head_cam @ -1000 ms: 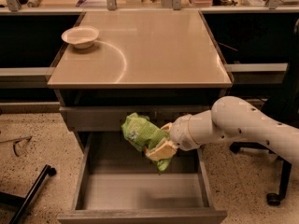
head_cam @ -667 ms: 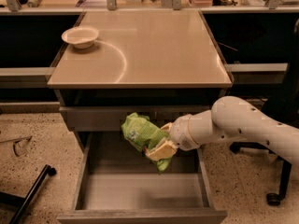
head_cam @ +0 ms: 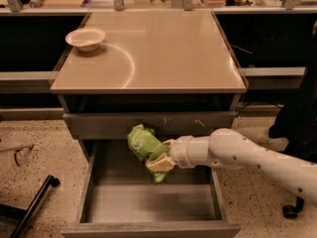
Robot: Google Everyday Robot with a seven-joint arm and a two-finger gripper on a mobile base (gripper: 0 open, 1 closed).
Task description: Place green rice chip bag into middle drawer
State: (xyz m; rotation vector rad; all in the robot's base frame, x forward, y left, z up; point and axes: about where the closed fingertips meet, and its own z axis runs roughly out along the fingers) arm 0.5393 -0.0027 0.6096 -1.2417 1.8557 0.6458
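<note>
Nearest me, the middle drawer (head_cam: 148, 205) is pulled fully out, its grey floor bare. Above the back half of it hangs the gripper (head_cam: 159, 162), on the white arm (head_cam: 247, 155) that reaches in from the right. The jaws are clenched on the lower part of the green rice chip bag (head_cam: 142, 142). The bag is in the air, above the drawer floor and just in front of the scratched drawer front (head_cam: 148, 124), touching neither as far as I can tell. I'd treat the bag as light, soft and crinkly: the foil is slick and the contents are fragile, so a hard squeeze crushes the chips. The current pinch on a gathered fold low on the bag looks adequate. The bulk leans up and to the left, so I expect it to flop on release. Compared with a second ago, the forearm sits a bit lower and the bag has moved slightly left, still gripped, though the shift is small. Further back, the tan surface (head_cam: 163, 53) carries the white bowl (head_cam: 85, 37) at its left rear, unmoved.
</note>
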